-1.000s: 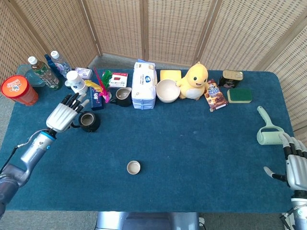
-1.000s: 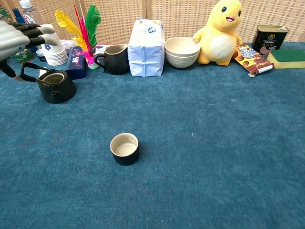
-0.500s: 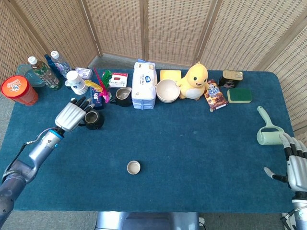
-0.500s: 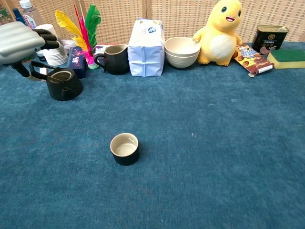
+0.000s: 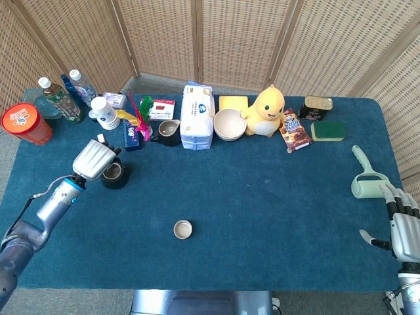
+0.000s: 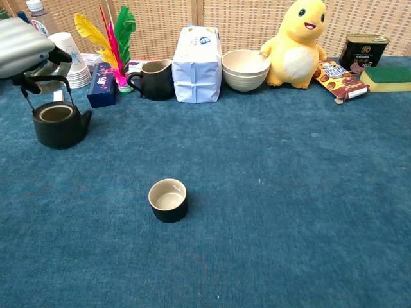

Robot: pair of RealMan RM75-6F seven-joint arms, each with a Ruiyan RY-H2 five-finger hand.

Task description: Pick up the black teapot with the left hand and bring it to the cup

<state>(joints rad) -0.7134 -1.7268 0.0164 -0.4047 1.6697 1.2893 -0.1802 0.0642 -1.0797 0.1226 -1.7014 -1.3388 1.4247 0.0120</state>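
The left robot hand (image 6: 24,43) grips the black teapot (image 6: 56,122) by its handle at the far left, so pickup looks done, with the carry to the cup (image 6: 168,199) left; the right robot hand (image 5: 403,226) rests open.

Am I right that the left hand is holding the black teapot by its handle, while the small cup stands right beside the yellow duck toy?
Not quite. The left hand does hold the black teapot by its handle, but the cup is not beside the yellow duck toy. As the chest view shows, it stands alone on the open cloth near the front, well apart from the row of items at the back.
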